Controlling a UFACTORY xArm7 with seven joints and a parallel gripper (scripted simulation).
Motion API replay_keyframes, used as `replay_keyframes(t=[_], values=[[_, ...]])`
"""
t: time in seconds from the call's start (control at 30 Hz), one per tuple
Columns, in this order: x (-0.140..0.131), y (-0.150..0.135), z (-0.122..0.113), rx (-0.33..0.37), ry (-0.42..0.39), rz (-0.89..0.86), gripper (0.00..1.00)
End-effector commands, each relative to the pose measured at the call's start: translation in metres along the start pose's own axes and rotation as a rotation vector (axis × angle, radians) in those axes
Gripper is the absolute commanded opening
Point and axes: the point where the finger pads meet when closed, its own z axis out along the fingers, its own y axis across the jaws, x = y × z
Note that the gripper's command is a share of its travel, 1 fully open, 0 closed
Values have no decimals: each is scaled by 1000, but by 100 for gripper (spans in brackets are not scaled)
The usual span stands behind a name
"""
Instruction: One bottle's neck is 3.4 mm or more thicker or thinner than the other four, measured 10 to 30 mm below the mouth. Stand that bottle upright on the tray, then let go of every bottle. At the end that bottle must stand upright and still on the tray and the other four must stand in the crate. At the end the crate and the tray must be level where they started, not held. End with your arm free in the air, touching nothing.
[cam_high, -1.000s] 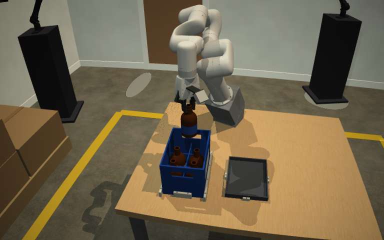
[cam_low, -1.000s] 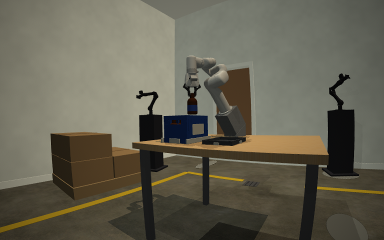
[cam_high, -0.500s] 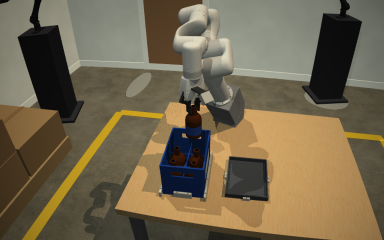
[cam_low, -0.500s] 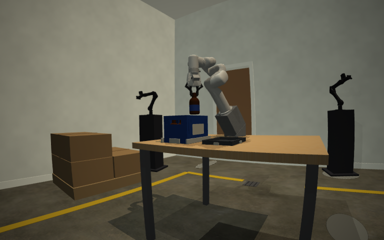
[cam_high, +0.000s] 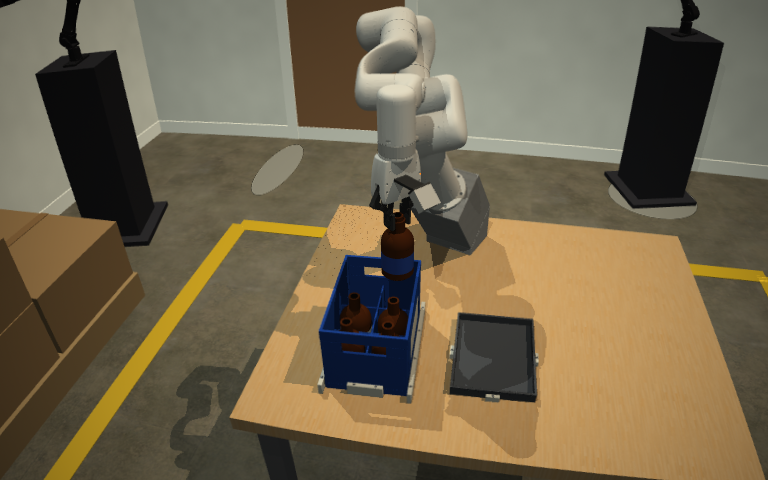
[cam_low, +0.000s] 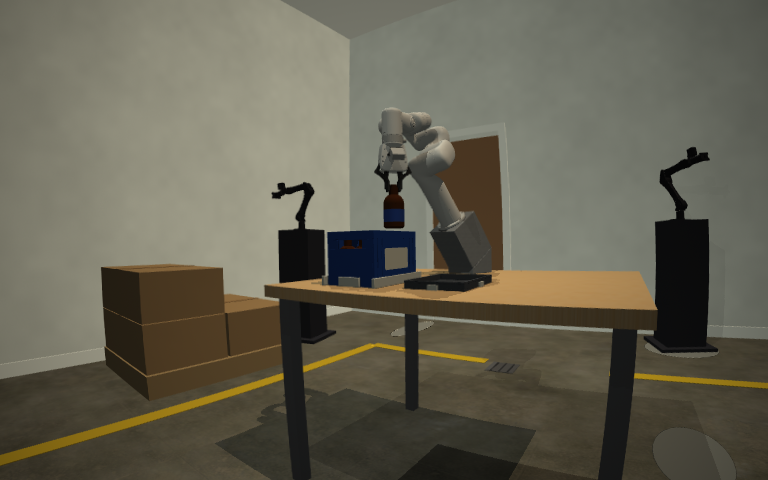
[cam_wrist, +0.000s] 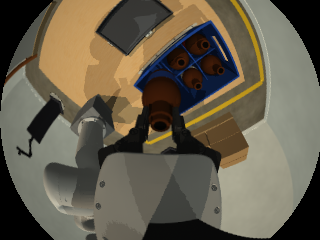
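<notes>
Jaws are pinching the neck of a brown bottle (cam_high: 397, 249), hanging upright above the blue crate's (cam_high: 362, 362) back right corner. Tray (cam_high: 493, 390) sits at the crate's 3 o'clock on the counter (cam_high: 611, 316).

A brown bottle (cam_high: 397, 249) banded in blue is seen at frame centre above a blue crate (cam_high: 368, 362); a dark grey tray (cam_high: 492, 357) lies lower right on a light wood-grained worktop (cam_high: 611, 316).

Crate (cam_high: 362, 362) walls hide the lower bodies of the four bottles (cam_high: 355, 316); desk (cam_high: 594, 316) front cut off by frame edge.
</notes>
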Motion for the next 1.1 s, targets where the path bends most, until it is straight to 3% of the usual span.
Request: replay_keyframes(t=[0.0,1.07], values=[[7,-3,-1,-3,2,1,0],[68,-39,-1,-3,2,1,0]])
